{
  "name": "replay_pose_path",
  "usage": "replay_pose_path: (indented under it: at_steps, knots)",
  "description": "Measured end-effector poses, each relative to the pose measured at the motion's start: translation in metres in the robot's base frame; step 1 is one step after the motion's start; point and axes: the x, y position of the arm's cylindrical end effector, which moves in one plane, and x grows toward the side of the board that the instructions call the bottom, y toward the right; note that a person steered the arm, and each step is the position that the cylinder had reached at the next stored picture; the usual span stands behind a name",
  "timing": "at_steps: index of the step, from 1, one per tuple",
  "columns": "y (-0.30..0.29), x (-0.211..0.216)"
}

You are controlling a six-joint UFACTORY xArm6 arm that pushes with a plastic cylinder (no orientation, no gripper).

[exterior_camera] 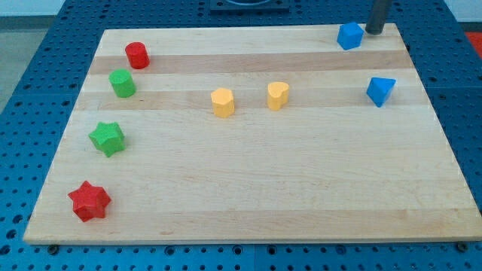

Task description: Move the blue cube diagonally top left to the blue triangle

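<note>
The blue cube sits at the view's top right, near the board's far edge. The blue triangle lies below it and a little to the right. My tip is at the end of the dark rod, just right of the blue cube, very close to its right side. I cannot tell if it touches the cube.
Wooden board on a blue pegboard table. Yellow hexagon block and yellow heart block at centre. Red cylinder, green block, green star and red star along the left.
</note>
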Motion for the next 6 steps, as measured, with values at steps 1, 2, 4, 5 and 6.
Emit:
replay_pose_path:
  at_steps: [1,2,4,5,6]
  knots:
    - [-0.035,0.0]
    - [-0.06,0.0]
    - [-0.059,0.009]
    - [-0.059,0.014]
    - [-0.067,0.019]
